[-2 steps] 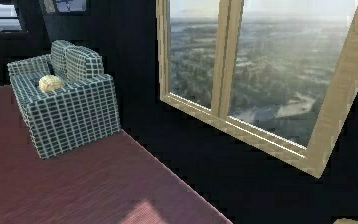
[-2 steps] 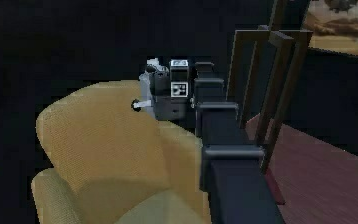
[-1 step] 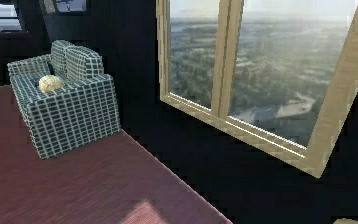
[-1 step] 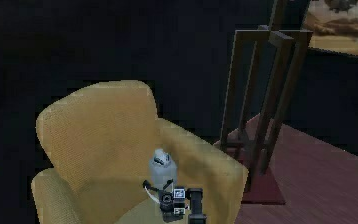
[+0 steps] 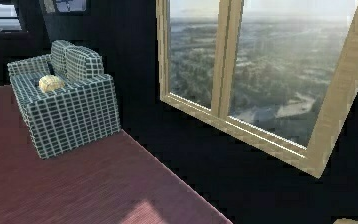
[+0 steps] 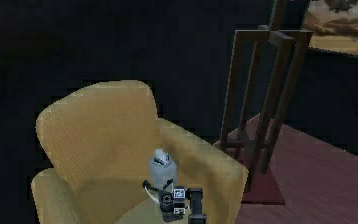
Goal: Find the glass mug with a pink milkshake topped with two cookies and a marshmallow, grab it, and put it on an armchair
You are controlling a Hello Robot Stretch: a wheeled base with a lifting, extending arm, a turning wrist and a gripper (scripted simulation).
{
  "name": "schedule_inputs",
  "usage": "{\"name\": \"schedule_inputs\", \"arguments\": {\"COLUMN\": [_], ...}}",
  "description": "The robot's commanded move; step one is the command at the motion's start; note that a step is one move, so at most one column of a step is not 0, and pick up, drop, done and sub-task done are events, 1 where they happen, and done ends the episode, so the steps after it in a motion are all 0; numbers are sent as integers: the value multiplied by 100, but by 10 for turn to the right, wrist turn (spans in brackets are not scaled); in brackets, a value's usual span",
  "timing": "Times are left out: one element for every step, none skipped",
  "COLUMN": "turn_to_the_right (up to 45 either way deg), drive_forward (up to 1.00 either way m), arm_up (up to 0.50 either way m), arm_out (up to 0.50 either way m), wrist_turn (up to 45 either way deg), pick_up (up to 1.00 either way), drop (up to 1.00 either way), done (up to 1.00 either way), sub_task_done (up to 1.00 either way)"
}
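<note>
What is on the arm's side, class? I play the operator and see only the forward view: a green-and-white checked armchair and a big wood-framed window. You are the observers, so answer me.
Observer: A mustard-yellow padded armchair is there, its seat toward the robot.
Operator: Is anything on that seat?
Observer: A small pale upright thing is at the seat, right by the gripper. I cannot tell whether the gripper holds it.
Operator: What stands near that chair?
Observer: A tall dark wooden stand rises on the arm side view's right, past the chair's armrest.
</note>
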Motion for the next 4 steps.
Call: {"name": "schedule_inputs", "arguments": {"turn_to_the_right": [0, 0, 0, 0], "drive_forward": [0, 0, 0, 0], "arm_up": [0, 10, 0, 0], "arm_out": [0, 0, -8, 0], "wrist_turn": [0, 0, 0, 0], "pick_up": [0, 0, 0, 0], "drop": [100, 0, 0, 0], "done": [0, 0, 0, 100], "sub_task_done": [0, 0, 0, 0]}}
